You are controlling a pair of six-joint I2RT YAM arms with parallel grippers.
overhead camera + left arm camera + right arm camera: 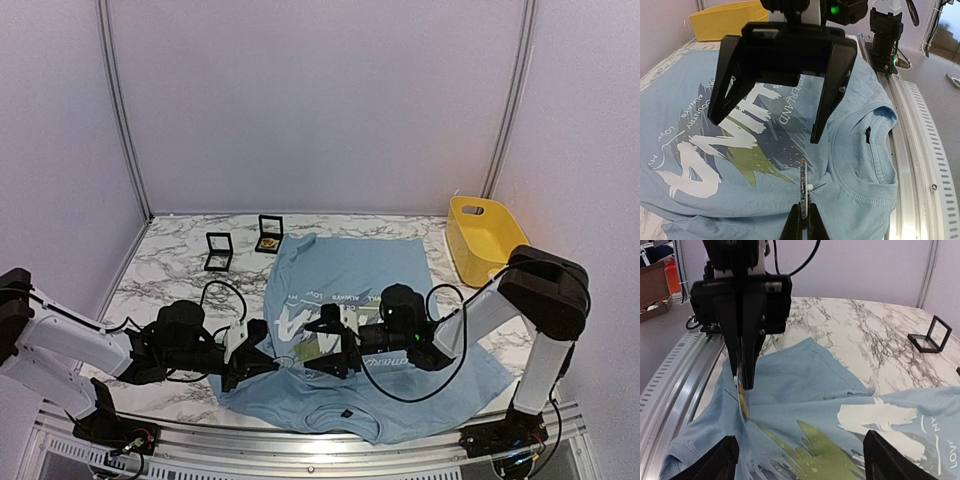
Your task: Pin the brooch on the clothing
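The clothing (350,270), a light blue T-shirt with white lettering and yellow-green streaks, lies flat on the marble table with its collar (875,165) toward the near rail. My left gripper (804,206) is shut on the brooch (803,180), a thin disc seen edge-on that stands upright just below the collar. Its pin touches the fabric, which puckers there. The right gripper (765,129) faces it from across the chest print, open and empty, its fingers hovering above the shirt (800,385). From the right wrist, the brooch (742,401) hangs below the left fingertips (746,382), beyond the right gripper (802,460).
A yellow bin (483,238) stands at the back right of the table. Two small black display boxes (218,250) (268,234) sit to the left of the shirt's far end. An aluminium rail (920,150) runs along the near table edge beside the collar.
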